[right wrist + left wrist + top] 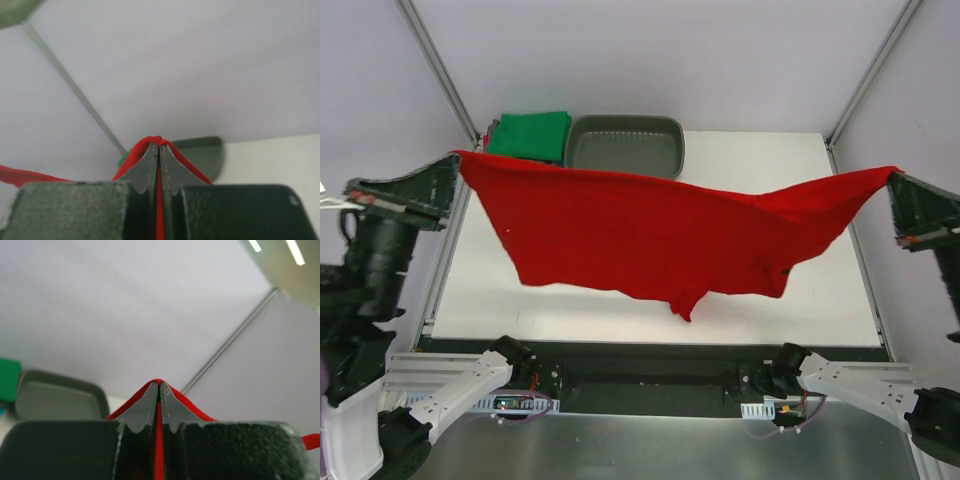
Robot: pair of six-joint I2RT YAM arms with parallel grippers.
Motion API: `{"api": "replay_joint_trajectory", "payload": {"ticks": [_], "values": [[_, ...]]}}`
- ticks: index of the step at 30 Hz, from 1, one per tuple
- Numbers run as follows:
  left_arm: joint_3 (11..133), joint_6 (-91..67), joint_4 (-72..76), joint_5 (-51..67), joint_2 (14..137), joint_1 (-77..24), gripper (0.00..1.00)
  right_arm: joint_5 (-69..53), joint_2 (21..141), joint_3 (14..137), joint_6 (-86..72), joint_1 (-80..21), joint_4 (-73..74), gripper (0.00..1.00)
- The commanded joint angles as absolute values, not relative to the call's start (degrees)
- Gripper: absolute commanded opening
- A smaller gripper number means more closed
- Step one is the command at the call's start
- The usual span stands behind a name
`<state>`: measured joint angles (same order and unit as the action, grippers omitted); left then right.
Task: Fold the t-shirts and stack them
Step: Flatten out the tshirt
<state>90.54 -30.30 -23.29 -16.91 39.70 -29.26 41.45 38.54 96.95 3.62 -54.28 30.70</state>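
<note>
At the far left, the left end effector point(453, 165) was held up beside the table's point(820, 300) left edge, its fingers pressed together on one corner of the red shirt point(640, 235). In the left wrist view, red cloth was seen pinched in the narrow slit between the fingertips and folded over their tips. Behind that corner, a folded green shirt point(530, 135) was lying at the far left of the table, just beside the grey tub point(625, 147) set at the far edge. The red shirt was stretched in the air above the table from one arm to the other, its upper edge drawn nearly taut and its body hanging in loose folds to a point near the middle. Whether that point touched the table could not be told. At the far right, the right end effector point(893, 180) was likewise clamped on the opposite corner, with red cloth wrapped over its closed fingertips in the right wrist view.
</note>
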Motion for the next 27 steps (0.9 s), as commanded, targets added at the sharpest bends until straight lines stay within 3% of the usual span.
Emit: {"api": "replay_joint_trajectory", "payload": {"ticks": [1,8,13,17,21,25,27], "values": [[100.8,-27.0,-23.5,-7.1,40.4,-29.4,0.00,19.0,40.8,108.2,0.6,-54.1,33.1,0.00],[111.0,-27.3,-24.3,-2.8,40.9,-29.4,0.00,6.7,48.7,123.4,-3.4,-53.9,38.5,0.00],[111.4,-27.4,-24.6,-4.0,41.6,-29.4,0.00,9.8,50.8,126.3,-1.5,-54.0,37.2,0.00],[109.1,-24.8,-24.6,-10.2,43.2,-29.4,0.00,19.3,53.2,124.6,2.7,-54.0,37.4,0.00],[102.3,-21.1,-24.0,-25.6,45.8,-29.4,0.00,36.9,56.4,118.7,10.0,-53.9,35.1,0.00],[88.6,-18.1,-18.6,-40.3,49.2,-29.4,0.00,54.8,59.1,103.9,21.3,-53.3,23.4,0.00],[81.4,-18.4,-15.1,-44.5,51.5,-29.1,0.00,57.4,61.2,97.6,20.1,-49.3,20.1,0.00]]}}
